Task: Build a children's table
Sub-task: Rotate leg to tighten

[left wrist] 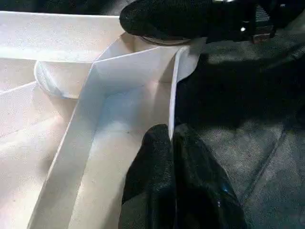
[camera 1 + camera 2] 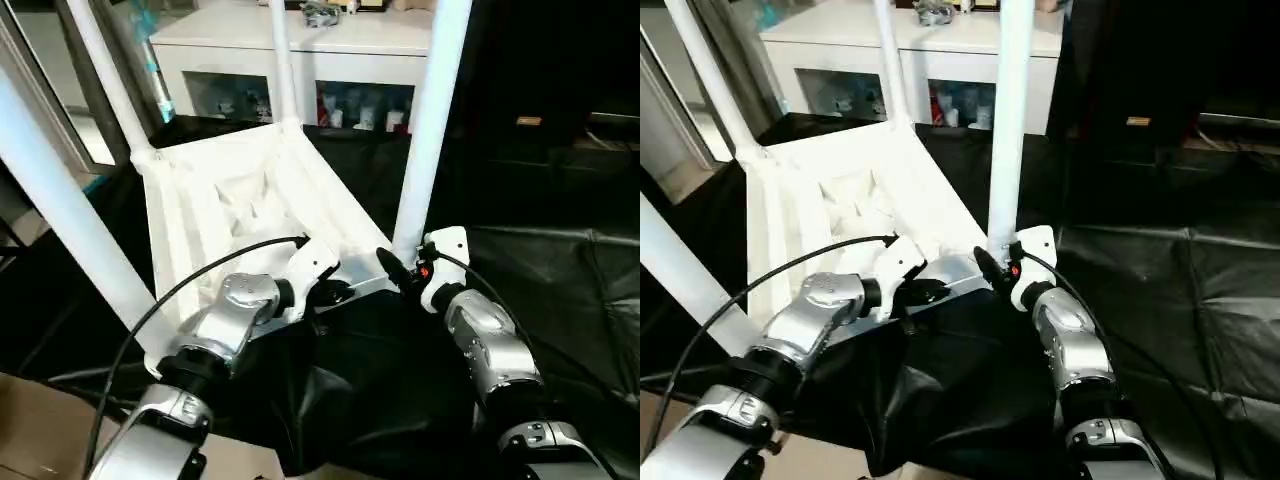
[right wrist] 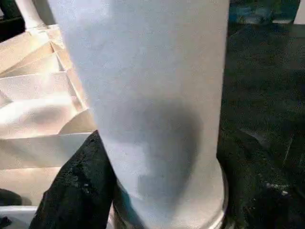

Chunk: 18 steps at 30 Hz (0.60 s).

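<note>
The children's table (image 2: 230,200) lies upside down on a black cloth, ribbed underside up, with its white legs standing upward. My left gripper (image 2: 335,293) is at the table's near edge. In the left wrist view its fingers (image 1: 152,162) are shut on the thin rim wall (image 1: 172,86). My right gripper (image 2: 398,268) is at the foot of the near right leg (image 2: 425,130), by the corner socket. In the right wrist view that leg (image 3: 157,95) stands between the fingers, and one black finger (image 3: 81,176) presses against its side.
A white cabinet (image 2: 300,50) with glass doors stands just behind the table. The black cloth (image 2: 560,290) spreads to the right and towards me. A cardboard box (image 2: 40,430) sits at the near left. The other legs (image 2: 60,210) rise at the left and back.
</note>
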Motion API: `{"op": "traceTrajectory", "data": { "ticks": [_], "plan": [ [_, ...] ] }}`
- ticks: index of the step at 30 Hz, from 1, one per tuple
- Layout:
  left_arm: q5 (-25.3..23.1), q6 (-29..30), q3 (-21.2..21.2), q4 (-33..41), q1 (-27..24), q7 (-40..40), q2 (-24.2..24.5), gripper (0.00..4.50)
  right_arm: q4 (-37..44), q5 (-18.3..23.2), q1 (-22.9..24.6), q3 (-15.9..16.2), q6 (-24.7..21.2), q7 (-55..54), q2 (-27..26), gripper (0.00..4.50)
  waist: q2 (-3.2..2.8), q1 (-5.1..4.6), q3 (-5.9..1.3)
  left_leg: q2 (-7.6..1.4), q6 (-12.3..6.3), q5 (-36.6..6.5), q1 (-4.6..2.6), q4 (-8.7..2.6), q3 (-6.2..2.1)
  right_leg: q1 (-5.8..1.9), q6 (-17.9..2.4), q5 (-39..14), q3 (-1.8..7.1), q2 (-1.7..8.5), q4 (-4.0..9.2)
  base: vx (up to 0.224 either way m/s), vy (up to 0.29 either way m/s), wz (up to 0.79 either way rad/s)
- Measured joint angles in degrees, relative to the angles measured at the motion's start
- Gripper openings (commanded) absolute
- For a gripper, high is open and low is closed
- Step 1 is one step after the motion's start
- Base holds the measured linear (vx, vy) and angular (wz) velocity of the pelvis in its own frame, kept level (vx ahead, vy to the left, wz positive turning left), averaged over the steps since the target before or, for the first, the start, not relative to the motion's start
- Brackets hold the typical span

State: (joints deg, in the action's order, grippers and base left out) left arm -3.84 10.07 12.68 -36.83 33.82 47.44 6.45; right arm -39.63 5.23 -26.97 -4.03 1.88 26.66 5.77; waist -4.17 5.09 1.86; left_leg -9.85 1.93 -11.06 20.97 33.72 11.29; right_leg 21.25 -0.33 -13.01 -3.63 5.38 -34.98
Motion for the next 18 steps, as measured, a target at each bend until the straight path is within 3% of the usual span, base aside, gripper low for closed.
{"op": "traceTrajectory", "data": {
  "ticks": [5, 8, 15, 18],
  "plan": [
    [0.01, -0.24, 0.16, 0.60, -0.01, 0.89, 0.27, 0.00, 0.40, 0.89, 0.05, 0.00, -0.49, 4.35, 1.50, 3.56, 0.07, 0.08, 0.01, -0.03, -0.03, 0.01, 0.11, -0.05, 0.00, 0.05, 0.07, -0.02, -0.05, 0.00, 0.00, 0.000, 0.000, 0.00],
    [0.85, -0.25, 0.18, 2.19, -0.71, 4.11, 2.33, 0.00, 1.63, 0.93, 0.46, 1.61, -1.20, 11.75, 4.33, 3.86, 0.23, 0.09, 0.10, -0.07, -0.08, 0.03, 0.29, -0.11, 0.00, 0.25, 0.11, -0.04, -0.12, -0.01, -0.02, 0.000, 0.000, 0.00],
    [3.54, -0.01, 0.84, 7.16, -3.48, 15.50, 9.09, 0.00, 3.56, 3.26, 0.30, 5.73, -3.74, 30.64, 9.96, 3.86, 0.64, 0.03, 0.19, -0.29, -0.34, 0.19, 0.98, 0.00, -0.02, 0.91, 0.13, -0.06, -0.27, -0.15, -0.16, 0.000, 0.000, 0.00],
    [4.58, 1.34, 1.44, 8.84, -4.09, 19.64, 11.02, 0.00, 3.54, 4.26, -0.30, 6.79, -4.98, 36.08, 10.52, 3.55, 0.78, 0.27, 0.21, -0.31, -0.40, 0.14, 1.18, 0.15, -0.02, 1.00, 0.12, -0.06, -0.28, -0.14, -0.18, 0.000, 0.000, 0.00]
  ]
}}
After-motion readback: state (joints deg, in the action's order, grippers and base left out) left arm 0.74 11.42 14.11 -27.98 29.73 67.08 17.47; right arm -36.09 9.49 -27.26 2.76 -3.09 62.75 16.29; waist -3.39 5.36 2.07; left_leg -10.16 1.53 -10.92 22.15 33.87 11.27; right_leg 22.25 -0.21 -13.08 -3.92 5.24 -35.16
